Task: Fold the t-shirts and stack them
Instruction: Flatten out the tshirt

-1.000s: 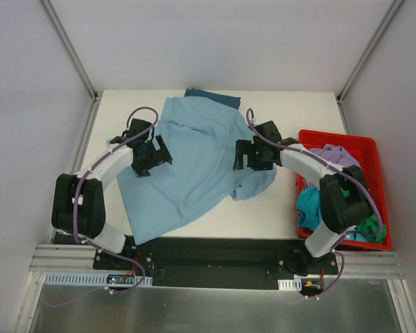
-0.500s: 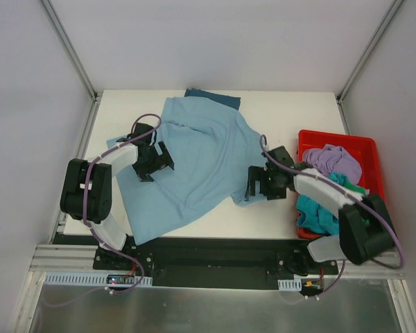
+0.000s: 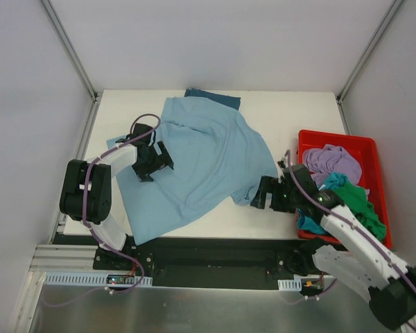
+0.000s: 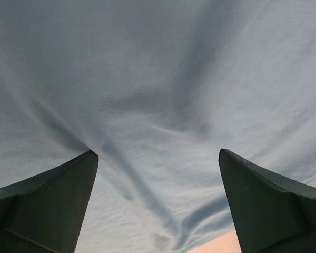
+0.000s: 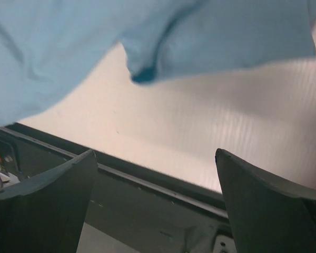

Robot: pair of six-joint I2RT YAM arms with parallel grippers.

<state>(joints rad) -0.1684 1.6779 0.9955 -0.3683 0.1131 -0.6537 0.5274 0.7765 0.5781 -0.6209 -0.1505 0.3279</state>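
A light sky-blue t-shirt [image 3: 197, 166] lies spread and rumpled across the white table [image 3: 291, 118]. A dark teal-blue t-shirt [image 3: 215, 96] peeks out from under its far edge. My left gripper [image 3: 154, 161] hovers open over the shirt's left part; in the left wrist view the wrinkled blue cloth [image 4: 158, 95] fills the gap between the fingers. Open too, my right gripper [image 3: 265, 193] sits beside the shirt's right sleeve [image 5: 221, 42], just off the cloth, near the table's front edge. It holds nothing.
A red bin [image 3: 347, 149] at the right holds lilac [image 3: 331, 159], turquoise [image 3: 310, 220] and green [image 3: 364, 208] shirts. The black front rail [image 5: 147, 184] runs along the table's near edge. White walls enclose the back and sides.
My right gripper has pulled back from the shirt's right side toward the near edge and the bin. The right sleeve now lies flatter. The left gripper has come down a little.
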